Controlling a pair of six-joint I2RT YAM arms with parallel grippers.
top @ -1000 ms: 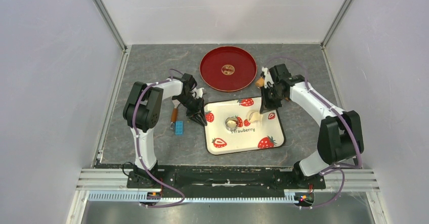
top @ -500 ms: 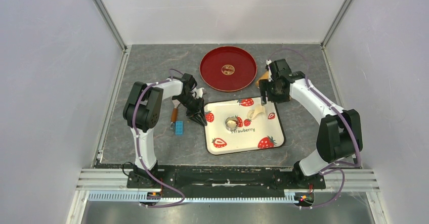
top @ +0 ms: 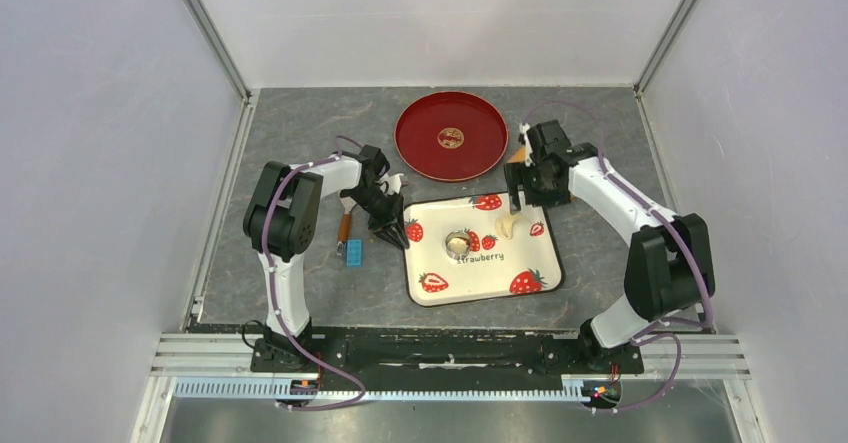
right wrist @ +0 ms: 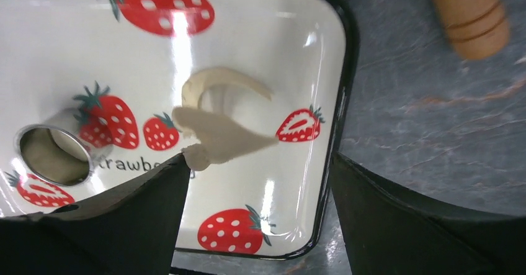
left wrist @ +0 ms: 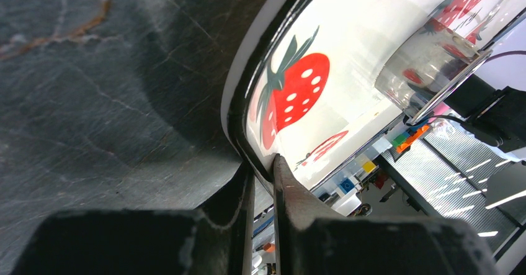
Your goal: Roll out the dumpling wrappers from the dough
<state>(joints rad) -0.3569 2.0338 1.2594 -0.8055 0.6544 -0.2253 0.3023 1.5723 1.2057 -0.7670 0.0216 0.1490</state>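
Ragged, folded dough [right wrist: 226,132] is seen at the tray's [right wrist: 291,51] two o'clock. The tray is pinched by the left hand [left wrist: 263,165]; the right hand [right wrist: 260,158] is spread wide.

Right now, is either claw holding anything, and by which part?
The left claw pinches the strawberry tray by its left rim. The right claw is open, gripping nothing.

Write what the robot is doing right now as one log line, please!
left fingers: clamped on tray rim | right fingers: open above dough | dough: ragged scrap lying on tray
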